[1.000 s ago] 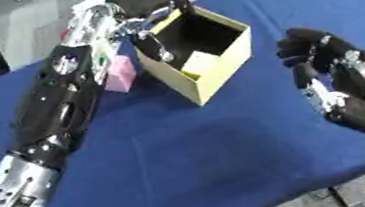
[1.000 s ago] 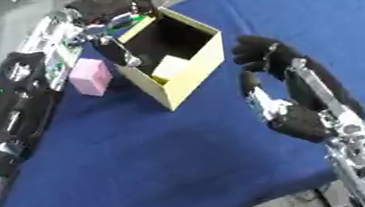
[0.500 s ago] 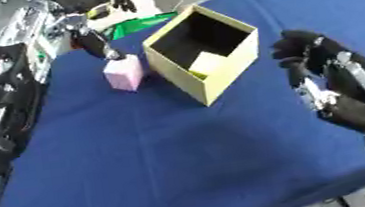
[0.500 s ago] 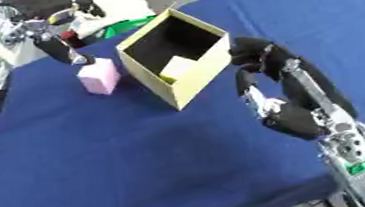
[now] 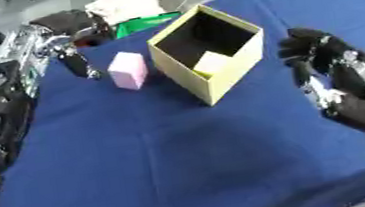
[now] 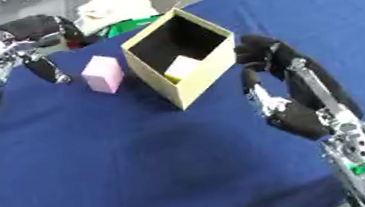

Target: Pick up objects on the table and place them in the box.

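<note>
Now the left hand [image 5: 70, 32] has pulled back from over the yellow cardboard box [image 5: 209, 59] to the far left, fingers curled and holding nothing. A pale block [image 5: 212, 63] lies inside the box, so that drop looks done. The pink block [image 5: 128, 70] stands just left of the box, likely next. The right hand [image 5: 313, 50] hovers right of it, fingers curled, holding nothing.
</note>
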Controlling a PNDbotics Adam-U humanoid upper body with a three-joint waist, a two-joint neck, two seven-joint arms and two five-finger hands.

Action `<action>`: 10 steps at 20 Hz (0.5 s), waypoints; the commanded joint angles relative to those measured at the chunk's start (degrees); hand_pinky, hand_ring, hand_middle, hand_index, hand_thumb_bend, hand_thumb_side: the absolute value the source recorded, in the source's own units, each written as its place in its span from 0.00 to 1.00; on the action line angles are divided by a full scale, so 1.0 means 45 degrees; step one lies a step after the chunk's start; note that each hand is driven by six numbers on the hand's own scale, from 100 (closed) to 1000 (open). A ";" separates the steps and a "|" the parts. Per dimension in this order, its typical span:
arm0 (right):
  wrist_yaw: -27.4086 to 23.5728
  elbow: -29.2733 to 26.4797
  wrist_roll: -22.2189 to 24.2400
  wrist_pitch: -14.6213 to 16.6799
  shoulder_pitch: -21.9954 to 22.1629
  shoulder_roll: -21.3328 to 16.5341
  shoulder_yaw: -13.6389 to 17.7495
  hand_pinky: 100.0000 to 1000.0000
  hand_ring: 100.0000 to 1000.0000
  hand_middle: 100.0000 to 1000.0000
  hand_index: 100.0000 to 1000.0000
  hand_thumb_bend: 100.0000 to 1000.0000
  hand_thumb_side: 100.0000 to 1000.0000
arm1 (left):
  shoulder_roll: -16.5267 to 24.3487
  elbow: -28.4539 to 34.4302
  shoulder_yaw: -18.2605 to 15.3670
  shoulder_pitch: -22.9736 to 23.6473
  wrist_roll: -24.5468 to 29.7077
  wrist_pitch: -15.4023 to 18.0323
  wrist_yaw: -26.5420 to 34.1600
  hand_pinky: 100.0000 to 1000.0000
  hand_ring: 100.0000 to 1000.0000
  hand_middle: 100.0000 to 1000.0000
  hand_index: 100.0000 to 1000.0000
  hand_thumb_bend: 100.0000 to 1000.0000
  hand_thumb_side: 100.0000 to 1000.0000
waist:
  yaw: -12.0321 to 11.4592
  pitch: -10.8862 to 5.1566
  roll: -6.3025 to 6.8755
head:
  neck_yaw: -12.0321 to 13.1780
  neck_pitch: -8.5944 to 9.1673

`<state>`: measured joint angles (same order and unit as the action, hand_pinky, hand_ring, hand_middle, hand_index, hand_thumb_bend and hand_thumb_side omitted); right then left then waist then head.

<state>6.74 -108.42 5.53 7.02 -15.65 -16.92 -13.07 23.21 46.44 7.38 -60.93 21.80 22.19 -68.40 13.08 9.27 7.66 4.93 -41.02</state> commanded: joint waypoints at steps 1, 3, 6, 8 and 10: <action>0.0028 -0.0213 -0.0002 0.0013 -0.0204 -0.0009 0.0053 0.76 0.79 0.77 0.91 0.00 0.48 | 0.0148 -0.0151 -0.0207 -0.0195 -0.0209 0.0055 -0.0255 0.79 0.74 0.66 0.79 0.51 0.05 | 0.0028 -0.0134 -0.0113 | 0.0168 0.0082; 0.0032 -0.0212 0.0007 0.0012 -0.0220 -0.0001 0.0044 0.76 0.79 0.77 0.91 0.00 0.48 | 0.0080 -0.0254 -0.0220 -0.0179 -0.0263 0.0114 -0.0325 0.79 0.74 0.65 0.79 0.50 0.05 | 0.0047 -0.0091 -0.0105 | 0.0205 0.0074; 0.0037 -0.0213 0.0016 0.0015 -0.0249 0.0009 0.0037 0.76 0.79 0.77 0.91 0.00 0.48 | -0.0018 -0.0375 -0.0274 -0.0165 -0.0436 0.0116 -0.0387 0.79 0.74 0.65 0.79 0.49 0.04 | 0.0085 -0.0034 -0.0088 | 0.0279 0.0079; 0.0045 -0.0210 0.0023 0.0016 -0.0265 0.0017 0.0030 0.76 0.79 0.77 0.91 0.00 0.48 | -0.0074 -0.0457 -0.0312 -0.0158 -0.0641 0.0080 -0.0425 0.79 0.74 0.65 0.79 0.48 0.03 | 0.0118 0.0007 -0.0076 | 0.0304 0.0090; 0.0053 -0.0208 0.0027 0.0019 -0.0279 0.0022 0.0027 0.76 0.79 0.77 0.91 0.00 0.48 | -0.0118 -0.0532 -0.0355 -0.0160 -0.0844 0.0026 -0.0493 0.79 0.74 0.66 0.80 0.47 0.03 | 0.0151 0.0047 -0.0067 | 0.0320 0.0100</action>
<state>6.75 -108.42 5.55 7.04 -16.14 -16.86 -13.08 21.68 43.73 6.52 -60.58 18.73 22.43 -70.22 13.76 10.28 7.68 6.12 -40.99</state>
